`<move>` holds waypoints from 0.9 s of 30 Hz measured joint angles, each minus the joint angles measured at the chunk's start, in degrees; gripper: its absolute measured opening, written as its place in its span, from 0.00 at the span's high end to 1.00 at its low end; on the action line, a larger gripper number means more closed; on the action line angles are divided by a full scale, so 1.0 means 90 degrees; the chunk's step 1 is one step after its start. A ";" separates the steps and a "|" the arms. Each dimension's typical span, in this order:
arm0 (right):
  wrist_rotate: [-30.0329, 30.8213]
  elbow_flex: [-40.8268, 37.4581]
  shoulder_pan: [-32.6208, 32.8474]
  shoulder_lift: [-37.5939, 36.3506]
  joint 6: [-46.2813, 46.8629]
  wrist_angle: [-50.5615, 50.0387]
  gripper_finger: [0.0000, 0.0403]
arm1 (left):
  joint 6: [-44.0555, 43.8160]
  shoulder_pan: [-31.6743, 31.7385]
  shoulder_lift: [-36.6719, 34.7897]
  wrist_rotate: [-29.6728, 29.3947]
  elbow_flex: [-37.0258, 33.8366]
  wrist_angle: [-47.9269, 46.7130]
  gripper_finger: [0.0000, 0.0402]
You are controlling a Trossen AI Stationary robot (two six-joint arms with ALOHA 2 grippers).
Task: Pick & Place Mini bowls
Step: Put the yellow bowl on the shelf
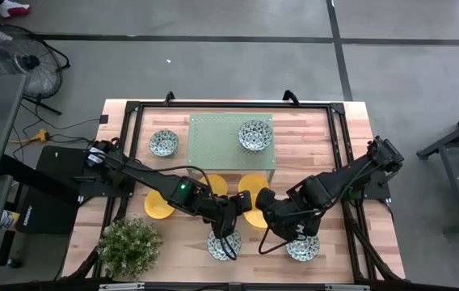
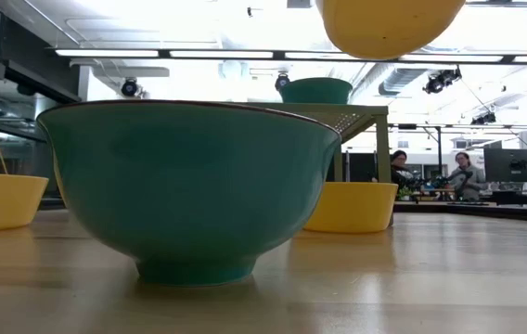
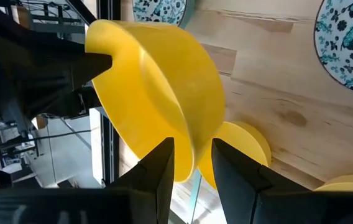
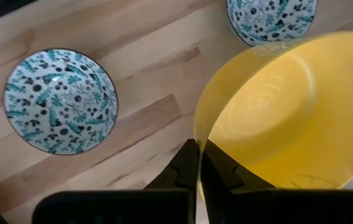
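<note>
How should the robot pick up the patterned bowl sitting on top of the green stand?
Probably by the rim. The patterned bowl sits upright and open on the green stand, so a gripper could come straight down, one finger inside and one outside the thin wall, as the right gripper pinches its yellow bowl.

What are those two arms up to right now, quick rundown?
Left gripper part open around a yellow bowl's rim. Right gripper shut on the same yellow bowl. Patterned bowls on the table below; nothing blocking.
</note>
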 joint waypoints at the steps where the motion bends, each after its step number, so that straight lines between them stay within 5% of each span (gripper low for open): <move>1: 0.0010 0.0000 0.0000 0.0000 -0.0004 0.0000 1.00 | -0.0005 0.0000 0.0000 0.0000 0.0000 -0.0002 0.74; 27: 0.0373 0.0000 -0.0029 -0.0005 -0.0696 0.0187 1.00 | -0.0018 0.0152 0.0092 0.0239 -0.0012 -0.0057 0.76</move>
